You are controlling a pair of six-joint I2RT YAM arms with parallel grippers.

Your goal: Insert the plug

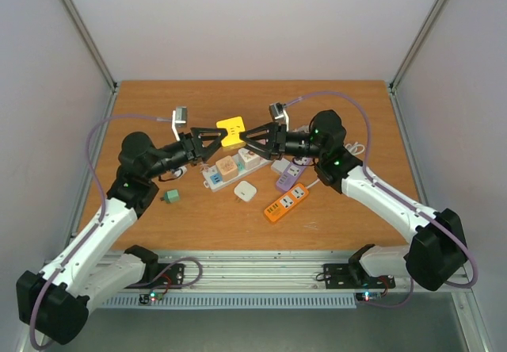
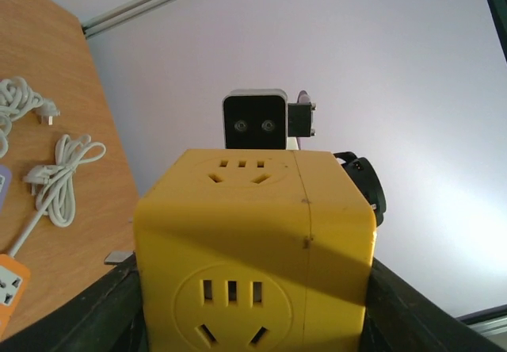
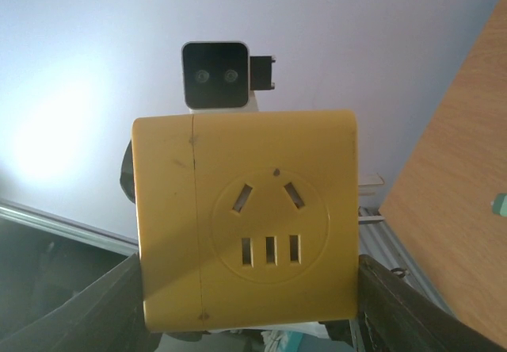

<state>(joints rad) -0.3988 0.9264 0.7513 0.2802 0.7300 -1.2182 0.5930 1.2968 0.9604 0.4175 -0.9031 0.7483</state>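
Holding | yellow socket cube (image 1: 231, 131) is clamped at 12 o'clock by left pincer (image 1: 215, 138) and right pincer (image 1: 246, 137) | insertion not yet done

Smooth, semi-matt plastic with a fine seam on the yellow socket cube (image 2: 253, 241), between the matt black fingers (image 2: 115, 314) of the left claw (image 2: 253, 320). Right of that claw: low-sheen wood-grain laminate on the table (image 2: 47, 130), smooth white sheathing on a coiled cord (image 2: 62, 179), glossy plastic on an orange power strip (image 2: 9, 285).
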